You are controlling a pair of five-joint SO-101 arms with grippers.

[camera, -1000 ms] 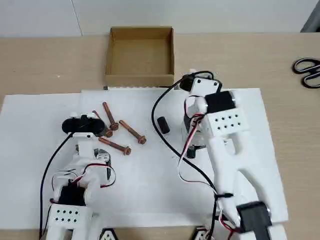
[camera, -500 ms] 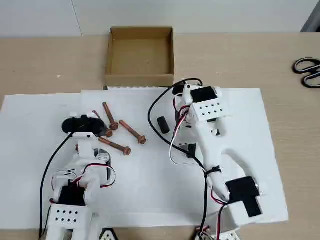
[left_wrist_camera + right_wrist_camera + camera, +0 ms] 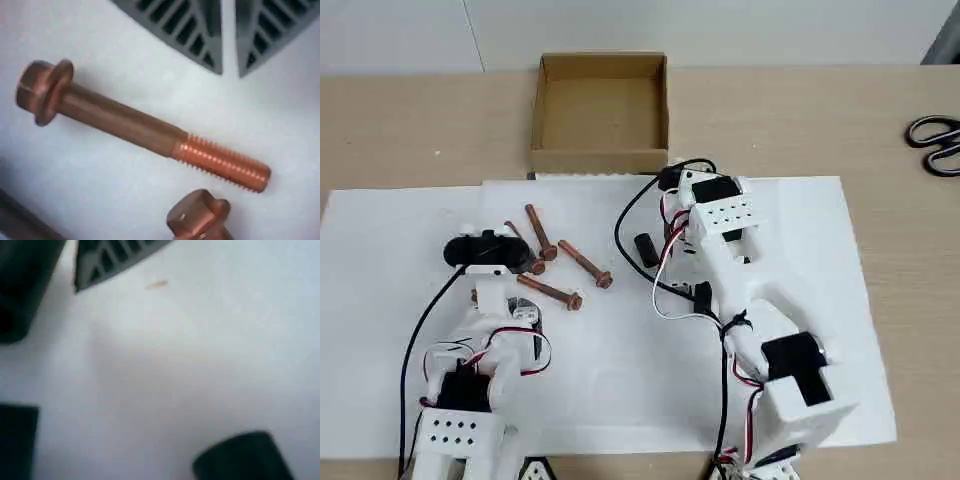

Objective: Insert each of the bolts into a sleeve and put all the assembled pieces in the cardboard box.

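Several copper bolts [image 3: 585, 263] lie on the white sheet, left of centre. One bolt [image 3: 140, 125] lies just below my left gripper [image 3: 228, 70], whose jaws stand almost together with nothing between them. In the high view the left gripper [image 3: 485, 250] sits at the left end of the bolt cluster. A black sleeve [image 3: 646, 250] lies mid-sheet, and another dark sleeve [image 3: 702, 297] shows beside the right arm. My right gripper [image 3: 678, 232] points down just right of the first sleeve. One grey finger [image 3: 110, 260] shows over the sheet, with blurred dark sleeves [image 3: 240, 455] around it. The cardboard box [image 3: 603, 155] holds nothing.
The white sheet [image 3: 600, 380] covers most of the wooden table. Scissors [image 3: 935, 140] lie at the far right edge. The right arm's black cable [image 3: 625, 235] loops over the sheet near the first sleeve. Bare sheet lies in front, between the two arms.
The right arm has swung left and away from the front edge, bringing its wrist closer to the black sleeve. The left arm, the bolts and the sleeves have not moved.
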